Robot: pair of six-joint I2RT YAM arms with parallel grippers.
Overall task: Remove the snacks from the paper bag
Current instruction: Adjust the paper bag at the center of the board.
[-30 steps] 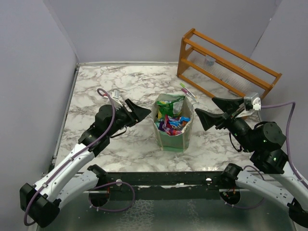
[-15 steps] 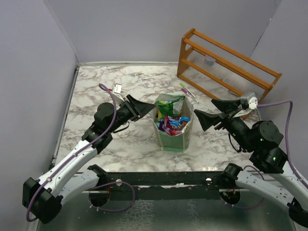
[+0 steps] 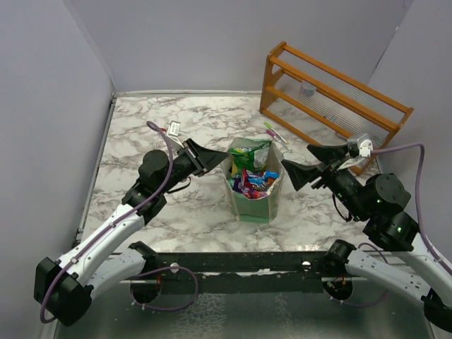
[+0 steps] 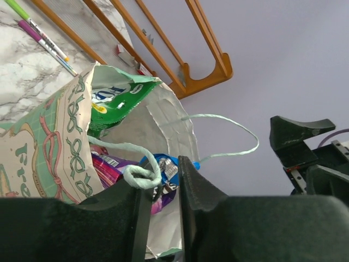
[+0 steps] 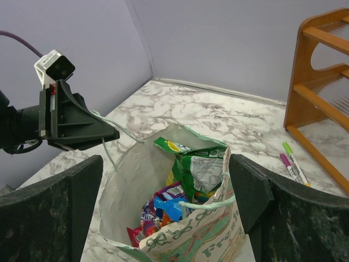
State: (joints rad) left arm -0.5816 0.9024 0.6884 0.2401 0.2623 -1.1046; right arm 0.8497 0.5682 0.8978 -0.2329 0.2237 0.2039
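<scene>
The mint-green paper bag (image 3: 254,205) stands upright and open mid-table. It holds the snacks: a green packet (image 3: 251,157) stands tall at the back over blue, purple and red packets (image 3: 254,182). My left gripper (image 3: 215,161) is at the bag's left rim. In the left wrist view its fingers (image 4: 163,174) stand a narrow gap apart, with a cord handle (image 4: 139,176) looped over one fingertip. My right gripper (image 3: 296,157) is wide open at the bag's right side and empty. The right wrist view looks down into the bag (image 5: 229,240), with the green packet (image 5: 204,169) and a blue packet (image 5: 174,204) inside.
A wooden rack (image 3: 332,92) stands at the back right. Two thin pens (image 3: 272,131) lie on the marble between the rack and the bag. Grey walls close the table at left, back and right.
My left gripper has moved right to the bag's left rim and its fingers have narrowed around the handle. My right gripper has edged left toward the bag, still open.
</scene>
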